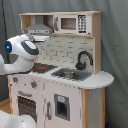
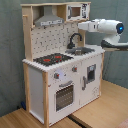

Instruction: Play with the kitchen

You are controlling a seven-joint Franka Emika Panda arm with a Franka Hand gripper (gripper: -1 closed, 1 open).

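I see the toy kitchen (image 1: 60, 85) (image 2: 60, 75) standing on a wooden floor (image 2: 107, 107) in front of a grey curtain, filling most of both exterior views. It is white with pale-wood side panels and a pale-wood top shelf.

The robot arm (image 1: 20, 52) (image 2: 102, 27) comes next in size: in the first exterior view its white body with a blue light covers the kitchen's left part, and in the second exterior view it reaches in from the second exterior view's right, level with the upper shelf. Its front end points at the back wall above the sink, near the faucet. I cannot tell whether the gripper is released or clenched, since its end is not plainly shown.

On the kitchen's front I see the oven door (image 2: 64, 96) with a barred window. The grey hood (image 1: 39, 27) (image 2: 49, 19) hangs over the black-and-red hob (image 2: 52, 59). The microwave (image 1: 72, 23) sits in the upper shelf. The sink (image 1: 71, 75) holds a metal basin, and the black curved faucet (image 1: 84, 59) (image 2: 74, 39) stands at its rim.
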